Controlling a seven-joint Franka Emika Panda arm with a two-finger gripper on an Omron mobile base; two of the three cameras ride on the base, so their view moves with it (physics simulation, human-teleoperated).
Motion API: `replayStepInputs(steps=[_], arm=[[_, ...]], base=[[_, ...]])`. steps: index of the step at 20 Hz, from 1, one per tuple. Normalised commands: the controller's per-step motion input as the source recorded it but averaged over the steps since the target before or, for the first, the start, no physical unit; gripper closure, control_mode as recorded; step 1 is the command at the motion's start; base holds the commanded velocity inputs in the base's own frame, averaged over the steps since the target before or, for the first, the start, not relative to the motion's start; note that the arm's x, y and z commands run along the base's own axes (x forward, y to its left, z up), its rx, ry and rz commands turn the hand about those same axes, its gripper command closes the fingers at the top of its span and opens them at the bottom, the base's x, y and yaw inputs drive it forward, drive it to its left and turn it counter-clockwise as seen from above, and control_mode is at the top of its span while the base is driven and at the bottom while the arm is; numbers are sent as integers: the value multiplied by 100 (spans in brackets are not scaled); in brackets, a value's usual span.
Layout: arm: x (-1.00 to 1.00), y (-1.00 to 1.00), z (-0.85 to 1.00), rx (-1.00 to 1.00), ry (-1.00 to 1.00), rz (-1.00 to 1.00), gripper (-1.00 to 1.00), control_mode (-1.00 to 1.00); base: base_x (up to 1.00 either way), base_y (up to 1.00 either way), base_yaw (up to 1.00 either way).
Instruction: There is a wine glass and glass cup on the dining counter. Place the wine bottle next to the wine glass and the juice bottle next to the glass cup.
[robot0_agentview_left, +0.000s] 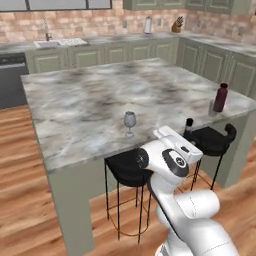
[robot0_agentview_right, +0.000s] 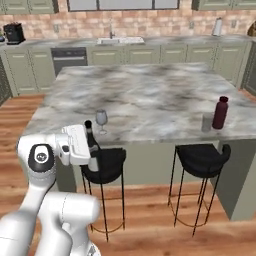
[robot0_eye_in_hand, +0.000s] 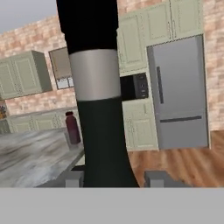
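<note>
Now gripper (robot0_agentview_right: 91, 150) clamps wine bottle (robot0_agentview_right: 91, 140), upright, off counter edge; wine glass (robot0_agentview_right: 101, 120) just ahead on dining counter (robot0_agentview_right: 150, 95), slightly right.

No readable text, brand or number anywhere; wine bottle (robot0_eye_in_hand: 98, 109) band plain grey, blank.

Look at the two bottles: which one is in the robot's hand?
The wine bottle, black and long-necked, is in the hand off the counter's edge. The dark red juice bottle stands on the counter beside the tumbler.
</note>
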Motion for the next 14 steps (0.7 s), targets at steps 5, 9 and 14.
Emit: replayStepInputs(steps=[5, 9, 14], arm=[[0, 0, 0, 0, 0, 0, 100, 100], [0, 0, 0, 0, 0, 0, 100, 100], [0, 0, 0, 0, 0, 0, 100, 100]], base=[[25, -48, 34], [12, -55, 30], [7, -59, 27]])
